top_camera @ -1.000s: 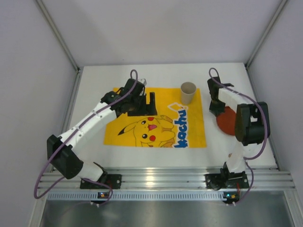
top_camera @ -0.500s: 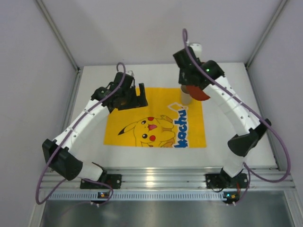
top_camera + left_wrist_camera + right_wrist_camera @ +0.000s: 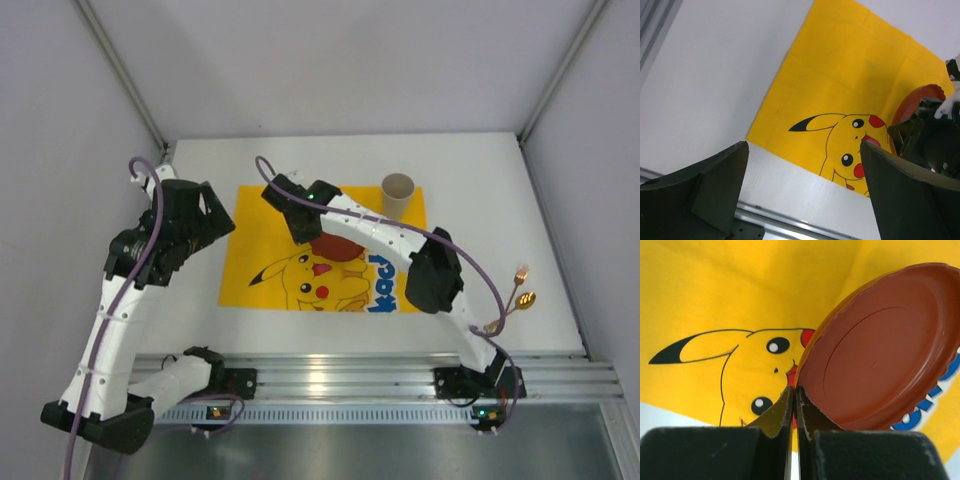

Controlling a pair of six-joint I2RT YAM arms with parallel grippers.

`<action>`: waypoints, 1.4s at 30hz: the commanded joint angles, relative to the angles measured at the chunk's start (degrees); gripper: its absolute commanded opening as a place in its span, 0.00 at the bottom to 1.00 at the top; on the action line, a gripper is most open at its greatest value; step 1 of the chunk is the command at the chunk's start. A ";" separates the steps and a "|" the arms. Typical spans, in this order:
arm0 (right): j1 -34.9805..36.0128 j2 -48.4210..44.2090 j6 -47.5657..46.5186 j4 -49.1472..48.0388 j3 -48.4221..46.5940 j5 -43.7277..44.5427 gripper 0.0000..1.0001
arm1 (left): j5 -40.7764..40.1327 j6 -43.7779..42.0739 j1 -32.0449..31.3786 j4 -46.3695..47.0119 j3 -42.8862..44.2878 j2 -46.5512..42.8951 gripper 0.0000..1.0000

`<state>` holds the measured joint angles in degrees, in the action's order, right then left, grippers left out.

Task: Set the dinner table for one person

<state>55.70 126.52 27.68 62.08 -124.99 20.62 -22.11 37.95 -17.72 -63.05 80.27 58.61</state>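
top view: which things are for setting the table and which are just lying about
For the job: red plate in the right end effector, cup, fork, spoon, yellow mat, white table.
Just there: silver rail, grey side walls.

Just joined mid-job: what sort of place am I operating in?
Probably a lab robot test cell, not a dining room: plain white walls box in the dinner table, an aluminium rail carries the arm bases, and the props are a Pikachu mat, cup and red plate.
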 commanded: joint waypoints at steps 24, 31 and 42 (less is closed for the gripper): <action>-10.59 -30.57 4.65 -17.34 29.12 -8.29 0.76 | 3.47 -1.48 -0.04 0.10 -3.53 -1.48 0.97; -37.02 -47.32 8.09 -9.72 52.38 -7.88 0.73 | 12.26 -1.22 -0.13 10.21 -13.72 -2.27 0.96; -69.31 -52.61 10.72 -2.15 68.39 -8.60 0.70 | 26.23 -3.24 -0.83 23.31 -22.79 2.12 0.96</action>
<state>-10.35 76.53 37.41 56.31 -56.45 9.72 -1.37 35.79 -18.11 -46.96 58.24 59.68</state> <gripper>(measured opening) 0.703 0.960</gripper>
